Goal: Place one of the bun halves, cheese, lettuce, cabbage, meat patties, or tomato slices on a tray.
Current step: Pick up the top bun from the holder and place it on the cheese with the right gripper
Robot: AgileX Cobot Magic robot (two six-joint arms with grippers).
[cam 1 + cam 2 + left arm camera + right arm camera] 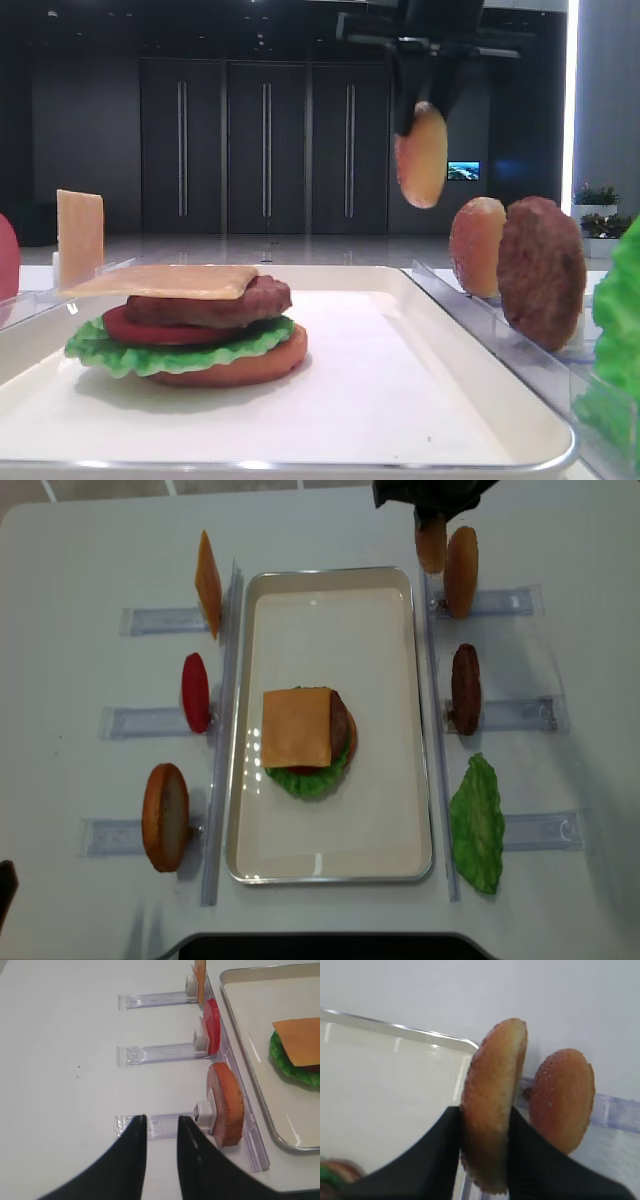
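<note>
My right gripper (432, 520) is shut on a sesame bun half (431, 545), held on edge above the far right rack. The same bun half (492, 1110) sits pinched between both black fingers, just off the corner of the white tray (395, 1075). A second bun half (461, 572) stands in the rack beside it. On the tray (330, 573) lies a stack topped by cheese (296, 726), over a meat patty (215, 300), tomato slice (140, 325), lettuce (150, 350) and a flat bun bottom (240, 365). My left gripper (162, 1119) is open and empty, left of the tray.
Clear plastic racks line both long sides of the tray. On the left stand a cheese slice (207, 583), a tomato slice (195, 692) and a bun bottom (165, 817). On the right are a patty (465, 688) and a lettuce leaf (478, 823).
</note>
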